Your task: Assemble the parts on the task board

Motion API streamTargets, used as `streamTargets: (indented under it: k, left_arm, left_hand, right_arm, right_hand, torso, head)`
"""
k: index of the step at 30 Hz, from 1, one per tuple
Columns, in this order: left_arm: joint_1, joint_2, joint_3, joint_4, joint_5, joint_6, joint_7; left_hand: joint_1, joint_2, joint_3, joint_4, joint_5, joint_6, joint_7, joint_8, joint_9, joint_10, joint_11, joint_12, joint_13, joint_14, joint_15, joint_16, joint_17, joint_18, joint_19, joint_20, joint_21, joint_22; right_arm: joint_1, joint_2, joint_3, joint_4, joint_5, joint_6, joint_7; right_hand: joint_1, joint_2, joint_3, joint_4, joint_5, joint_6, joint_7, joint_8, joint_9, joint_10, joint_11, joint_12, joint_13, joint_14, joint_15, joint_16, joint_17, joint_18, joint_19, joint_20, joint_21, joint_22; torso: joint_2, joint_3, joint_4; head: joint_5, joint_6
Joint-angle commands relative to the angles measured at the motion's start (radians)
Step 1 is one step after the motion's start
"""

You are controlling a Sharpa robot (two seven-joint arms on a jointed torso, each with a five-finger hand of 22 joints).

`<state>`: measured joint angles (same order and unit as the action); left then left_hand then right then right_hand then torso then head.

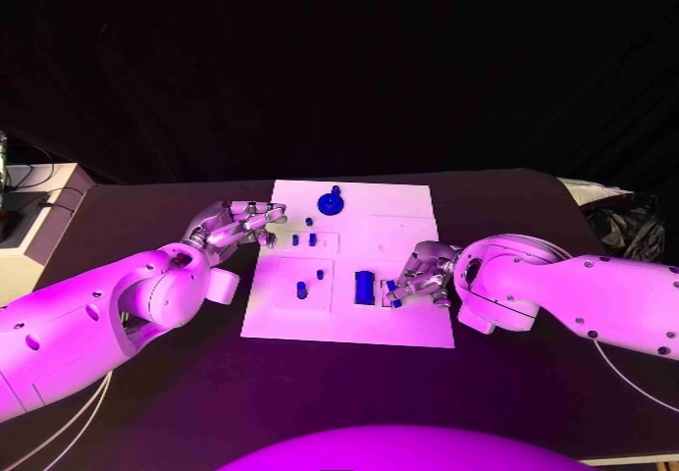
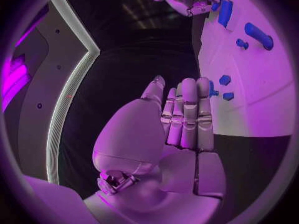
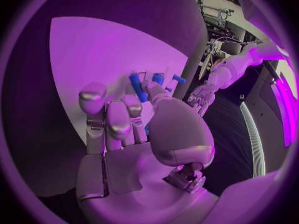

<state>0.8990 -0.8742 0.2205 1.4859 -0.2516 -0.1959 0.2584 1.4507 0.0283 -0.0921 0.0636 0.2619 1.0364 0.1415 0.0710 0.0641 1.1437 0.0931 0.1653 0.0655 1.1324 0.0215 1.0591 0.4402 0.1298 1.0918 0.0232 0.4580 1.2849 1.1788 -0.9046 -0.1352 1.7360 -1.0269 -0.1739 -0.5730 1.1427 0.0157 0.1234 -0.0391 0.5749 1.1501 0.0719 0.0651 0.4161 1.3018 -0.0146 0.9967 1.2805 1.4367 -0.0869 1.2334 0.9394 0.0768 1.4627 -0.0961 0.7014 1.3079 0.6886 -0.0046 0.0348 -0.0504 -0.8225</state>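
On the near half of the task board, the right hand curls its fingers around small blue parts near the board's right edge, apparently to seat them. Just beside it an oblong blue part lies with its long axis running near-to-far. Farther off, at the board's left edge, the left hand hovers with fingers pressed together and nothing in them, seemingly waiting, and beyond stands a round blue part near the far edge.

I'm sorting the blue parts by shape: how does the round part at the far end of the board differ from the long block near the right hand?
The round part is disc-shaped with a small stem; the long block is an elongated bar. The round part sits at the task board's far edge, apart from both hands; the long block lies near the front, beside the right hand. Both are blue and rest on the task board.
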Motion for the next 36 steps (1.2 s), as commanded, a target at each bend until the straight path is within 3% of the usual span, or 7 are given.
streamTargets:
  k: [1, 20, 28, 36]
  left_arm:
    - [0.000, 0.001, 0.001, 0.003, -0.002, 0.019, 0.002]
    - [0.000, 0.002, 0.001, 0.001, -0.002, 0.020, 0.001]
    - [0.000, 0.002, 0.001, 0.001, -0.002, 0.021, 0.000]
    - [0.000, 0.002, 0.001, 0.001, -0.002, 0.021, 0.000]
  left_hand:
    - [-0.002, 0.008, -0.002, 0.005, 0.004, -0.003, 0.003, -0.002, 0.000, -0.006, 0.000, 0.002, -0.001, -0.008, 0.000, 0.001, -0.001, 0.000, 0.008, 0.000, -0.004, 0.001]
    - [-0.002, 0.008, -0.002, 0.005, 0.004, -0.003, 0.003, -0.002, 0.000, -0.006, 0.000, 0.002, -0.001, -0.008, 0.000, 0.001, -0.001, 0.000, 0.008, 0.000, -0.004, 0.001]
    - [-0.002, 0.008, -0.002, 0.005, 0.004, -0.003, 0.003, -0.002, 0.000, -0.006, 0.000, 0.002, -0.001, -0.008, 0.000, 0.001, -0.001, 0.000, 0.008, 0.000, -0.004, 0.001]
    - [-0.002, 0.008, -0.003, 0.007, 0.004, -0.003, 0.003, -0.002, 0.000, -0.007, 0.000, 0.004, 0.000, -0.008, 0.000, 0.001, -0.002, 0.001, 0.009, 0.000, -0.007, 0.002]
  right_arm:
    - [0.004, -0.008, 0.001, 0.010, 0.022, -0.004, 0.005]
    - [0.021, -0.014, 0.003, 0.011, 0.186, -0.016, -0.024]
    - [0.020, 0.001, 0.002, -0.006, 0.206, -0.001, -0.037]
    - [0.018, 0.017, 0.001, -0.019, 0.202, -0.019, -0.042]
  right_hand:
    - [0.004, 0.004, 0.150, -0.153, 0.008, 0.006, -0.002, 0.003, 0.003, 0.013, -0.012, 0.002, 0.000, 0.003, -0.002, -0.001, 0.000, 0.010, 0.031, -0.004, -0.002, 0.090]
    - [0.003, 0.006, 0.151, -0.158, 0.013, 0.007, -0.002, 0.003, 0.005, 0.014, -0.012, 0.000, 0.000, 0.003, -0.002, -0.001, -0.001, 0.009, 0.032, -0.005, -0.005, 0.090]
    - [-0.002, 0.005, 0.147, -0.157, 0.011, 0.006, -0.002, 0.003, 0.005, 0.014, -0.012, -0.001, 0.000, 0.003, -0.002, -0.001, -0.001, 0.009, 0.031, -0.005, -0.007, 0.089]
    - [-0.003, 0.005, 0.144, -0.156, 0.010, 0.006, -0.003, 0.003, 0.005, 0.014, -0.012, 0.000, 0.001, 0.003, -0.002, -0.001, -0.002, 0.009, 0.031, -0.005, -0.010, 0.089]
  torso:
    - [-0.001, 0.0002, -0.0013]
    - [0.000, 0.0004, -0.0007]
    - [0.000, 0.0003, 0.0000]
    - [0.000, 0.0002, 0.0009]
  head:
    - [0.001, 0.001]
    - [-0.001, -0.001]
    - [-0.001, -0.003]
    - [-0.002, -0.004]
